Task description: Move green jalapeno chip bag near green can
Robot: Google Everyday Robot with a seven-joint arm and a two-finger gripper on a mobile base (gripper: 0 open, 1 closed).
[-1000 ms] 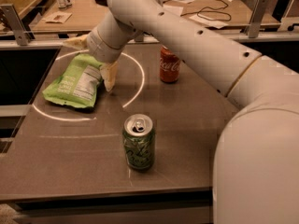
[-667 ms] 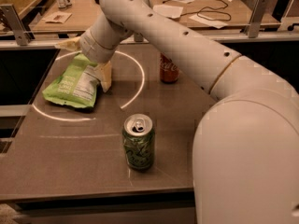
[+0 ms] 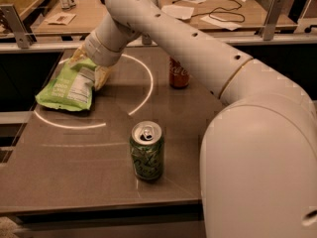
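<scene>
The green jalapeno chip bag [image 3: 67, 90] lies flat on the left of the dark table, white label panel up. The green can [image 3: 147, 151] stands upright near the table's front middle, well apart from the bag. My gripper [image 3: 89, 67] reaches down from the right onto the bag's far end. Its two yellowish fingers [image 3: 102, 77] stand apart, one on each side of that end. The wrist hides the bag's far tip.
A red cola can [image 3: 179, 73] stands at the back middle, partly behind my arm. A white ring is marked on the table [image 3: 74, 152]. Beyond a rail lies a wooden desk [image 3: 198, 14] with papers and cables. My arm's large body fills the right side.
My arm has swung left and the gripper has come down over the bag's far end. The bag has shifted slightly left, and both cans have stayed in place.
</scene>
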